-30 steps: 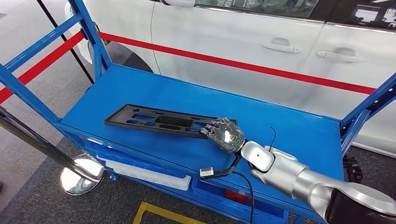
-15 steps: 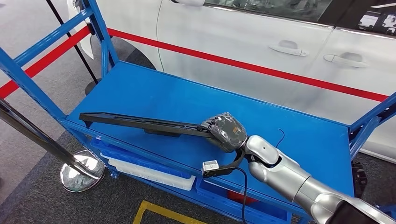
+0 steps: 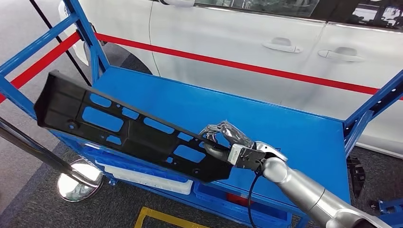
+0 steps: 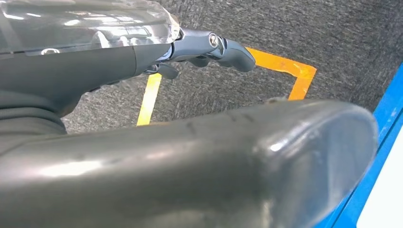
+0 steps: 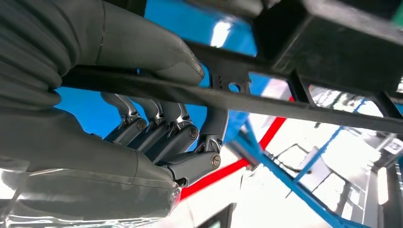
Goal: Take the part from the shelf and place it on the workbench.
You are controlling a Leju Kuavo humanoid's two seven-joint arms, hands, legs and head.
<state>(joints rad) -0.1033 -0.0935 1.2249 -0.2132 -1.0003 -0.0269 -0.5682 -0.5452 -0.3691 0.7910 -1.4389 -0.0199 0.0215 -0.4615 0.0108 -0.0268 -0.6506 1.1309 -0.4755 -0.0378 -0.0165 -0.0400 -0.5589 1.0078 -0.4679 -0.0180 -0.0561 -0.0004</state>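
The part (image 3: 128,133) is a long black plastic panel with several cut-outs. My right hand (image 3: 227,137) grips its near end and holds it tilted on edge above the blue shelf (image 3: 285,128), its far end jutting past the shelf's left post. In the right wrist view my thumb (image 5: 142,47) presses one side of the part's rib (image 5: 294,107) while the fingers (image 5: 166,137) curl round the other. My left hand (image 4: 142,95) hangs over grey floor, fingers (image 4: 223,47) apart and holding nothing.
A white car (image 3: 266,42) stands close behind the shelf, with a red tape (image 3: 237,64) across it. Blue uprights (image 3: 90,38) frame the shelf's corners. A chrome stanchion base (image 3: 78,180) sits on the floor at left. White and blue bins (image 3: 142,173) fill the lower level. A yellow line (image 3: 152,216) marks the floor.
The part lay flat on the shelf; my right hand has lifted it clear and turned it onto its edge, its far end swinging up and left. The hand has rolled over.
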